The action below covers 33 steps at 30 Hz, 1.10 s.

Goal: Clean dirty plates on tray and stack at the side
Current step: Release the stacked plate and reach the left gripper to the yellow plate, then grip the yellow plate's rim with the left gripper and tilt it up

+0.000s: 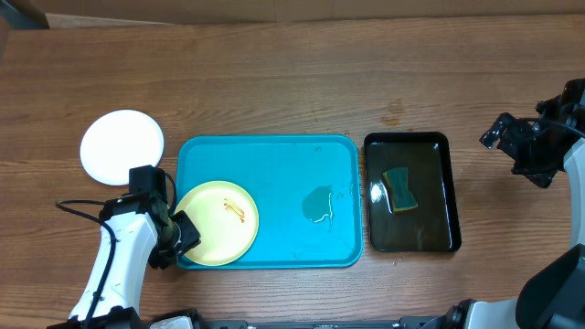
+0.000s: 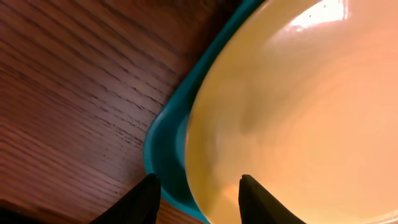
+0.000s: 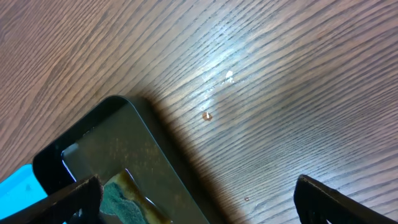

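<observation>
A pale yellow plate point(image 1: 219, 224) with an orange-brown smear point(image 1: 235, 211) lies in the front left corner of the turquoise tray point(image 1: 274, 174). My left gripper point(image 1: 178, 236) is open at the plate's left edge. In the left wrist view its fingers point(image 2: 199, 186) straddle the tray rim point(image 2: 165, 149) and the rim of the yellow plate point(image 2: 280, 112). A white plate point(image 1: 122, 146) lies on the table left of the tray. My right gripper point(image 1: 512, 151) is open and empty, raised at the far right of the table.
A black tray point(image 1: 439, 146) right of the turquoise tray holds dark liquid and a green-yellow sponge point(image 1: 399, 189); both show in the right wrist view point(image 3: 112, 155). A small puddle point(image 1: 319, 205) sits on the turquoise tray. Water drops point(image 3: 207, 114) lie on the wood.
</observation>
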Each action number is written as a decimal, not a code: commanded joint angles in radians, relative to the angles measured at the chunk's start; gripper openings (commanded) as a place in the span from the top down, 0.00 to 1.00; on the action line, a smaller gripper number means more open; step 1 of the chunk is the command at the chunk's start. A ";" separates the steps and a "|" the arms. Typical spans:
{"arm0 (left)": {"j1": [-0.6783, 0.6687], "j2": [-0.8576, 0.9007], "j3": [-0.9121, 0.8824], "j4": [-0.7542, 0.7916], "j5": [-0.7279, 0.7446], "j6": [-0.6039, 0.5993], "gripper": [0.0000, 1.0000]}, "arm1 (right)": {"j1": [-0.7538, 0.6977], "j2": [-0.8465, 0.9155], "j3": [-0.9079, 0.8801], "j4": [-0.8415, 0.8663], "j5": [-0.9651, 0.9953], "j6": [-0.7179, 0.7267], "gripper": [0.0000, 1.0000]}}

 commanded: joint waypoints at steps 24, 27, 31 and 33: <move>0.004 0.005 -0.011 0.091 0.023 -0.005 0.61 | -0.003 0.000 0.014 0.004 -0.006 0.003 0.00; 0.005 0.005 0.037 0.035 0.035 0.004 0.64 | -0.003 0.000 0.014 0.004 -0.006 0.003 0.00; 0.004 0.005 0.115 -0.060 0.035 0.037 0.64 | -0.003 0.000 0.014 0.004 -0.006 0.003 0.00; 0.004 0.005 0.122 -0.073 0.035 0.037 0.64 | -0.003 0.000 0.014 0.004 -0.006 0.003 0.00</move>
